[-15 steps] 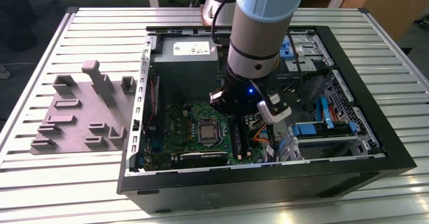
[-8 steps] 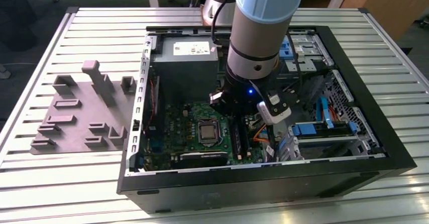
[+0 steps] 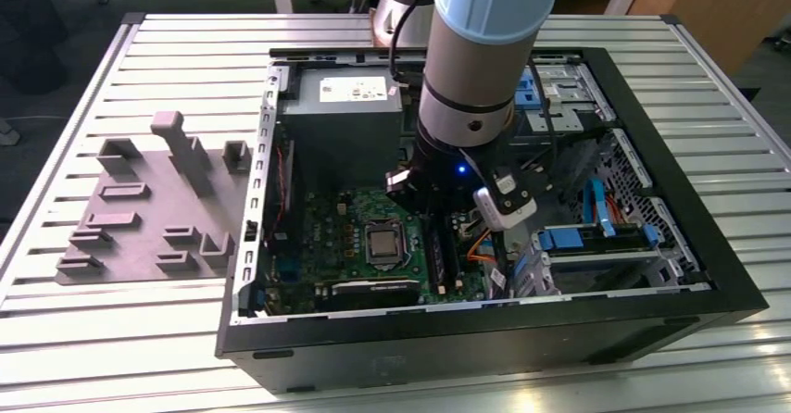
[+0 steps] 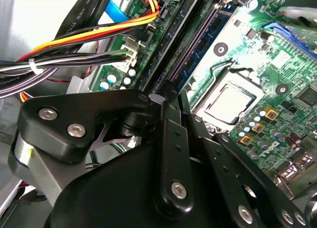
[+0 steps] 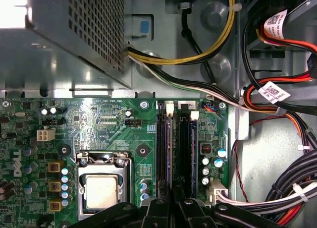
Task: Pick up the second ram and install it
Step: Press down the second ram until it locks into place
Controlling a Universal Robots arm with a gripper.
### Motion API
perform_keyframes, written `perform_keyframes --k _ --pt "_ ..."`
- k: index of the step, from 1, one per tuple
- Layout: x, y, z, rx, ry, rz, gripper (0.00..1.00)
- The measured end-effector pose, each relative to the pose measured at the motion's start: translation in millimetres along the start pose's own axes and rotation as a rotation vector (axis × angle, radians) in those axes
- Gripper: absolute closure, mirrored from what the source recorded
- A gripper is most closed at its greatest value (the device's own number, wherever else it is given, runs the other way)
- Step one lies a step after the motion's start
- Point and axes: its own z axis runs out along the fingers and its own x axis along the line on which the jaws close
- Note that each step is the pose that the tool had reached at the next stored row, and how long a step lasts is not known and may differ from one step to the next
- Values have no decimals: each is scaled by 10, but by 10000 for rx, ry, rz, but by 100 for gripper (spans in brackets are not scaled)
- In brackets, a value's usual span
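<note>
Exterior view looks down from high; both wrist views (close) share the motherboard [image 5: 99,134] — steeply.

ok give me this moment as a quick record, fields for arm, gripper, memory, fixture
arm: reaches down into the open computer case lying on the slatted table
gripper: low over the memory slots, beside the processor socket
gripper state: shut
memory: two dark memory sticks stand in the slots by the gripper; cannot tell whether they are fully seated
fixture: grey fixture on the table outside the case, at the exterior view's left
cables: bundled wires beside the motherboard
</note>
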Motion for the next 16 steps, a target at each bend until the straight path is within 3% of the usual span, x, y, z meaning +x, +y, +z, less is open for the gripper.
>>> perform_keyframes --k 16 --pt "-1 -1 33 1 0 -1 86"
